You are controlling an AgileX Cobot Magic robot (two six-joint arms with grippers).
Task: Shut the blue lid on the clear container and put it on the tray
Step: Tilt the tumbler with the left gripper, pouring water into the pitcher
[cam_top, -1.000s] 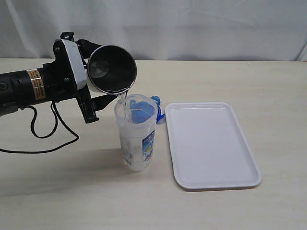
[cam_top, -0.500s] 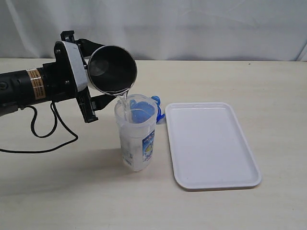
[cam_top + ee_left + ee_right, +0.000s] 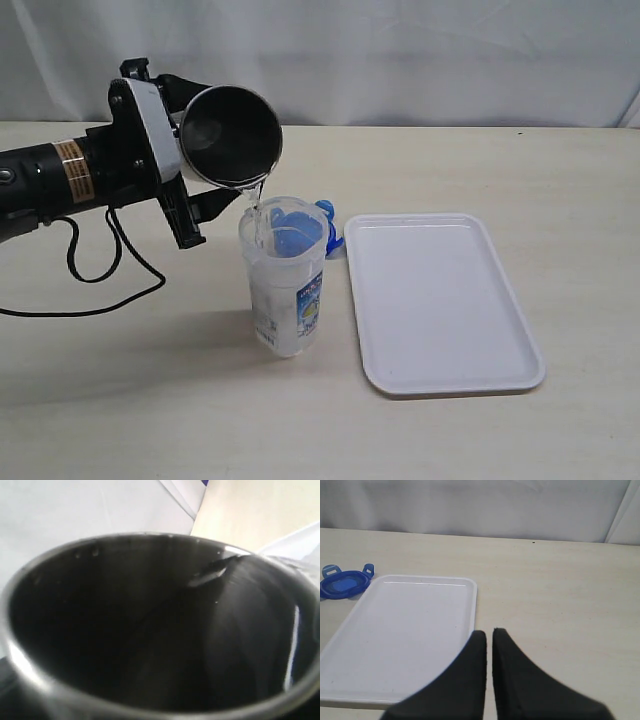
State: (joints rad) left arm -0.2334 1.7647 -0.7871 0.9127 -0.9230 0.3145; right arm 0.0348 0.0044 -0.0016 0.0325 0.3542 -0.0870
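Observation:
My left gripper (image 3: 203,150) is shut on a steel cup (image 3: 232,137), tipped on its side above the clear container (image 3: 285,295). A thin stream of water runs from the cup's rim into the container's open mouth. In the left wrist view the cup's dark inside (image 3: 150,630) fills the picture and hides the fingers. The blue lid (image 3: 328,217) lies flat on the table just behind the container, beside the tray's far left corner; the right wrist view also shows the lid (image 3: 342,584). The white tray (image 3: 440,300) lies right of the container. My right gripper (image 3: 489,631) is shut on nothing.
A black cable (image 3: 100,285) loops on the table under the left arm. A white curtain (image 3: 400,50) closes off the back of the table. The right arm is outside the exterior view.
The left gripper has lifted slightly and moved a little left with the cup, which keeps pouring. Container, lid and tray have not moved.

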